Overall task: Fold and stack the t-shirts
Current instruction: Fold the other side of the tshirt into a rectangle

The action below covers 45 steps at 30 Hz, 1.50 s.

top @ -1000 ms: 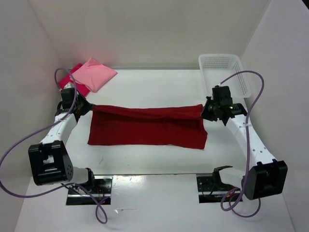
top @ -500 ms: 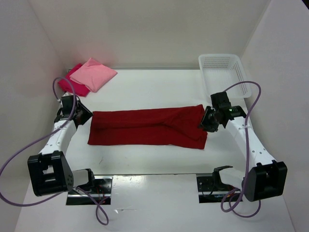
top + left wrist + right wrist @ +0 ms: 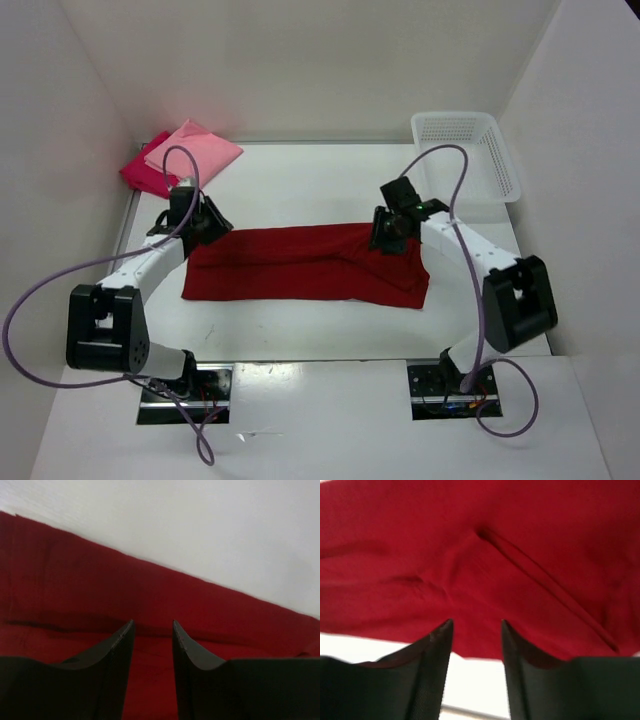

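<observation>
Left end effector stood parted, empty, over left end of dark red shirt | right end effector likewise over its right end | shirt lay on bench.

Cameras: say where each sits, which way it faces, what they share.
Top: above, behind the bases, looking down at the table; left arm and right arm show.
Left wrist: on the left arm, aimed down at the red shirt; its fingers show.
Right wrist: likewise on the right arm; its fingers show.
All three see the red shirt.
</observation>
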Available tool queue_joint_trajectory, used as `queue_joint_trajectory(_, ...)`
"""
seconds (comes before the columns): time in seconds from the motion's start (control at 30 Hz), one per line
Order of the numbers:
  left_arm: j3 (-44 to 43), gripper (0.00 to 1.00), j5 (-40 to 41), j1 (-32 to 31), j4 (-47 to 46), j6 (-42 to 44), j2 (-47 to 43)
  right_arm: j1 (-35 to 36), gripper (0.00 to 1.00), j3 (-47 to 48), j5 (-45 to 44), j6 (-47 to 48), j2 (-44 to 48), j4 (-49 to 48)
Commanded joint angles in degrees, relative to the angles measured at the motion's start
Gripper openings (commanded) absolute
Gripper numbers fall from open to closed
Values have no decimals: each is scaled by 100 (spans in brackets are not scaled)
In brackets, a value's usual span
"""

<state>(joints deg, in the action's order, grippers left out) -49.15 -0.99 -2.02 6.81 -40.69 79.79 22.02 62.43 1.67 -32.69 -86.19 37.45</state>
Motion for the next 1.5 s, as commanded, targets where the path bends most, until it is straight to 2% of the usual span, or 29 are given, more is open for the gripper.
queue_joint_trajectory(0.0, 107, 43, -85, -18, -356, 17, 325, 162, 50, 497, -300, 8, -545, -897)
queue_joint_trajectory(0.1, 107, 43, -147, -18, -408, 17, 475, 162, 58, 691, -352, 69, -959, -1021)
queue_joint_trajectory(0.3, 160, 43, -339, -18, -461, 17, 731, 162, 58, 928, -641, 69, -1469, -1170)
queue_joint_trajectory(0.4, 160, 43, -340, -18, -461, 17, 731, 162, 50, 999, -695, 69, -1663, -1231)
queue_joint_trajectory(0.43, 160, 43, -340, -18, -461, 17, 731, 162, 41, 999, -695, 69, -1734, -1232)
queue_joint_trajectory(0.53, 160, 43, -340, -18, -461, 17, 731, 162, 27, 999, -633, 69, -1734, -1232)
queue_joint_trajectory(0.63, 212, 43, -340, -18, -461, 17, 670, 162, 19, 929, -633, 17, -1655, -1170)
queue_joint_trajectory(0.67, 212, 43, -340, -18, -461, 17, 670, 162, 13, 850, -563, 17, -1568, -1118)
queue_joint_trajectory(0.77, 212, 43, -340, -18, -461, 17, 617, 214, 3, 701, -458, -36, -1331, -986)
queue_joint_trajectory(0.87, 212, 43, -340, -18, -461, 17, 512, 285, 1, 586, -387, -36, -1041, -671)
queue_joint_trajectory(1.07, 212, 43, -340, -18, -347, -36, 319, 679, 0, -98, 87, -431, -329, -204)
queue_joint_trajectory(1.27, 212, 43, -287, -18, -233, -88, -58, 1057, 0, -881, 535, -1028, 233, -203)
queue_joint_trajectory(1.37, 212, 43, -226, -18, -119, -89, -261, 1277, 18, -1066, 833, -1336, 462, -256)
queue_joint_trajectory(1.47, 212, 43, -85, -18, -66, -89, -420, 1498, 23, -1128, 1237, -1548, 638, -405)
